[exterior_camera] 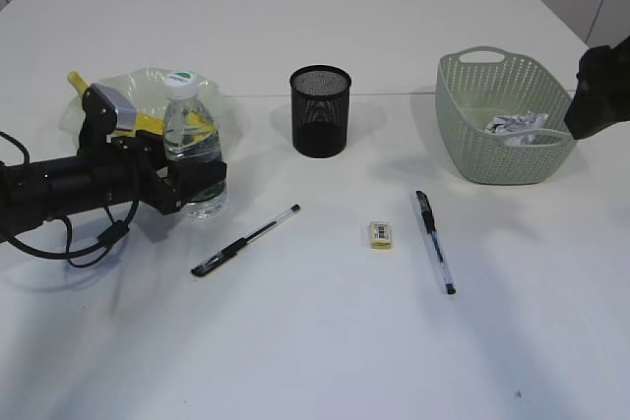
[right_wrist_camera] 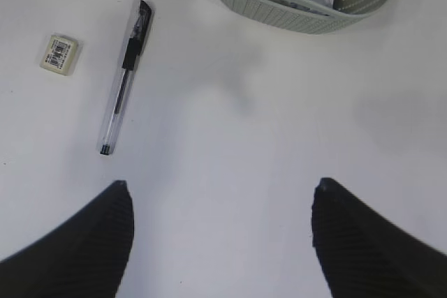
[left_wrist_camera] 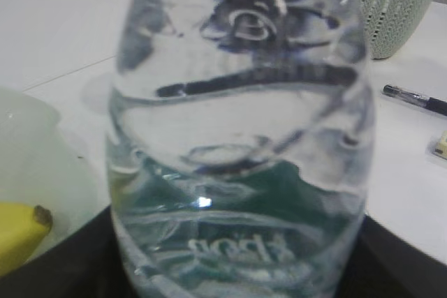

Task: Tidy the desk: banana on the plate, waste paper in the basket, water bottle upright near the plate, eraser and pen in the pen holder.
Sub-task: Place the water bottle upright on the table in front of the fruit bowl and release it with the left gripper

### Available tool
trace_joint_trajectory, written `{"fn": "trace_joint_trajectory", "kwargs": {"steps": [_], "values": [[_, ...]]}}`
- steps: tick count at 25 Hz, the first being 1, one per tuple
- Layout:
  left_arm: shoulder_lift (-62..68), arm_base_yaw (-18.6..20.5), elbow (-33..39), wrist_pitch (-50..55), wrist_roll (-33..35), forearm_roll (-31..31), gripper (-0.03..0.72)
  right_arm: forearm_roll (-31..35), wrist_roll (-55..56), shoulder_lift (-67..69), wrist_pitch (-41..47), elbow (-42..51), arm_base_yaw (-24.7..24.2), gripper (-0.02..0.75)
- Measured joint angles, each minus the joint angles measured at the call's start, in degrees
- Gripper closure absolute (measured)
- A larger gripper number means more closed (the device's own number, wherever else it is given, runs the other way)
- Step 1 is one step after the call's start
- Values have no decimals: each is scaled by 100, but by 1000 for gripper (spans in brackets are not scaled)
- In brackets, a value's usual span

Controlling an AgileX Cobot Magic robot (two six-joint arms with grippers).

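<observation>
**Desk half tidied, pens and eraser left**

At left, the yellow banana (exterior_camera: 148, 121) lay on the pale green plate (exterior_camera: 128, 81). The left gripper (exterior_camera: 197, 184) flanked the upright clear water bottle (exterior_camera: 192, 154); whether it gripped, I couldn't tell. Two clear-barrelled black pens (exterior_camera: 246, 240) (exterior_camera: 433, 240) and a small yellowish eraser (exterior_camera: 381, 234) lay near the black mesh pen holder (exterior_camera: 320, 110). Crumpled white waste paper (exterior_camera: 517, 127) sat in the green basket (exterior_camera: 472, 159); the right gripper (right_wrist_camera: 220, 242) gaped empty.

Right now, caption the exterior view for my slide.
Left hand around upright water bottle beside plate; pens, eraser still out.

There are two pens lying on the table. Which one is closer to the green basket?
The pen right of the eraser, lying almost straight toward the camera just in front of the green basket. The other pen lies slanted, over by the water bottle.
</observation>
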Motion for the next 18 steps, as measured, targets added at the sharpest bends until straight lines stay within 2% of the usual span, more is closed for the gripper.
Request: {"fn": "trace_joint_trajectory", "kwargs": {"steps": [12,18], "values": [[-93,31,-44,-99,-320,194,96,0,0,0,0,0,0,146],[-312,31,-44,-112,-392,223,87,0,0,0,0,0,0,146]]}}
